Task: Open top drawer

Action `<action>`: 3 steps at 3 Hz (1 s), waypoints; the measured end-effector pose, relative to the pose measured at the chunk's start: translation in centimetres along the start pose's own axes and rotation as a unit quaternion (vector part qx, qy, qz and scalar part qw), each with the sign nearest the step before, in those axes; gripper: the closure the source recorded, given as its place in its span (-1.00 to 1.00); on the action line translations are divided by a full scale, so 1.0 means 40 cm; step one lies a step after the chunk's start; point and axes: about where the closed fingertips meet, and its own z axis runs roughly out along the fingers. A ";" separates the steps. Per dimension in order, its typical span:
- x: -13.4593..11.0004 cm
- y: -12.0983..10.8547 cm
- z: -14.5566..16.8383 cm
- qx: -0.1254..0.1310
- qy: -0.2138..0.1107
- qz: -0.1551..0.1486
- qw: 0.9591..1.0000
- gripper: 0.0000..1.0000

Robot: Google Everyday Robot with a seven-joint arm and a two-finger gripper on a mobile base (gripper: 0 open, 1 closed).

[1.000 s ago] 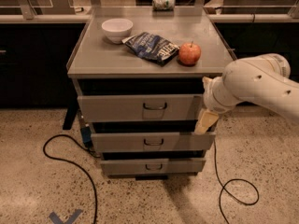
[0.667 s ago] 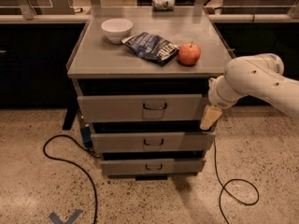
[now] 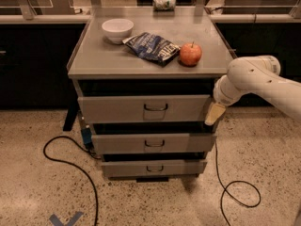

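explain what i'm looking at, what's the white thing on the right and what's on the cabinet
The white thing is a robot arm, reaching in from the right. Its tan tip is the end effector, the part that grasps; it sits at the right edge of the top drawer, away from the handle at centre. It holds nothing visible. There is one picture, from a camera looking down at the front of a grey cabinet. On top lie a white bowl, a dark snack bag, a red apple and, at the back, a can.
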 end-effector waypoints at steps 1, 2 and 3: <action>0.003 0.024 0.007 0.010 0.010 -0.001 1.000 -1.00; -0.027 0.136 0.036 -0.020 0.009 -0.017 1.000 -1.00; -0.053 0.192 0.072 -0.045 0.004 -0.039 0.998 -1.00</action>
